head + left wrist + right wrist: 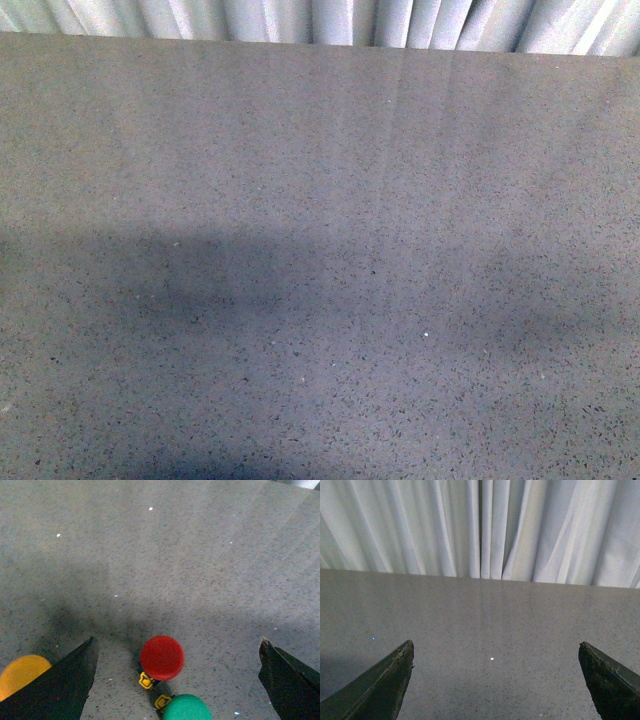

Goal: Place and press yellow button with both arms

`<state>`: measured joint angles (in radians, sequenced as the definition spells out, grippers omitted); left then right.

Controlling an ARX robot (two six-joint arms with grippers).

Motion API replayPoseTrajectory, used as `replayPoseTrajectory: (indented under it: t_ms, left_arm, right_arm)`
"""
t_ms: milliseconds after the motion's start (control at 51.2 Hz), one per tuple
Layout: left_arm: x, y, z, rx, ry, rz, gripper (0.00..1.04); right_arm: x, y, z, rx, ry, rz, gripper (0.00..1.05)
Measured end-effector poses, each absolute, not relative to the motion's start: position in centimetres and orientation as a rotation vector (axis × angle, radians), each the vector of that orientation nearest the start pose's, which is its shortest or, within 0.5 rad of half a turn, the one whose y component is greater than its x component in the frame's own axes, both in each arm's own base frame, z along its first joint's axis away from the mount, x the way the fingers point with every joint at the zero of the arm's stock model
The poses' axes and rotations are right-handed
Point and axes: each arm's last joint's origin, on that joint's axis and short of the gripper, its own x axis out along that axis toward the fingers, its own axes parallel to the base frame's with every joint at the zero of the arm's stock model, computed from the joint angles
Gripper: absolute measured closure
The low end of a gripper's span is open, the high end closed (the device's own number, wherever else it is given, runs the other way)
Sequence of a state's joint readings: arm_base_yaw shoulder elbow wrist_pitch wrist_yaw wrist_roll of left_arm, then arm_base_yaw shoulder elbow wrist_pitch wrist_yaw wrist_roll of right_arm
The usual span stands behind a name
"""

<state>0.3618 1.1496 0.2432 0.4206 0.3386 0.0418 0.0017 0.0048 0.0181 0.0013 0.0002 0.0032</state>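
Left tool (177, 641) wide open, empty; right tool (495, 643) likewise; yellow button (22, 676) on table (200, 555), just beside left tool, half hidden by it; likely light, rigid, dome slippery; grip below cap.

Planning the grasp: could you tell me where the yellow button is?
Only the left wrist view shows the yellow button, partly behind a left gripper finger, near the red button.

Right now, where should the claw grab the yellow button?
Probably from straight above, pinching the yellow button on opposite sides of its round cap: only that cap shows, facing up, half hidden behind a finger of the open left claw. The claw must shift over first; the red button sits between its fingers.
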Motion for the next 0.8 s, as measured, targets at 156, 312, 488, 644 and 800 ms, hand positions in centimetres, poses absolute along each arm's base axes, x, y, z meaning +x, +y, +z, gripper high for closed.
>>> replayPoseTrajectory:
  t_ms: [156,312,488,644,800]
  left_arm:
    - [19.2,7.8,13.6,-0.125,0.459,0.069,0.09]
    - [19.7,9.4,12.7,-0.12,0.463,0.119,0.09]
    - [19.7,11.0,11.3,-0.119,0.477,0.18,0.09]
    - [19.7,11.7,9.9,-0.119,0.507,0.196,0.09]
    - [19.8,11.9,8.8,-0.121,0.536,0.199,0.09]
  right_arm:
    - [9.7,0.0,16.9,0.004,-0.015,0.002,0.09]
    - [9.7,0.0,16.9,0.003,-0.015,0.002,0.09]
    - [9.7,0.0,16.9,0.004,-0.015,0.002,0.09]
    - [9.7,0.0,16.9,0.003,-0.015,0.002,0.09]
    - [9.7,0.0,16.9,0.003,-0.015,0.002,0.09]
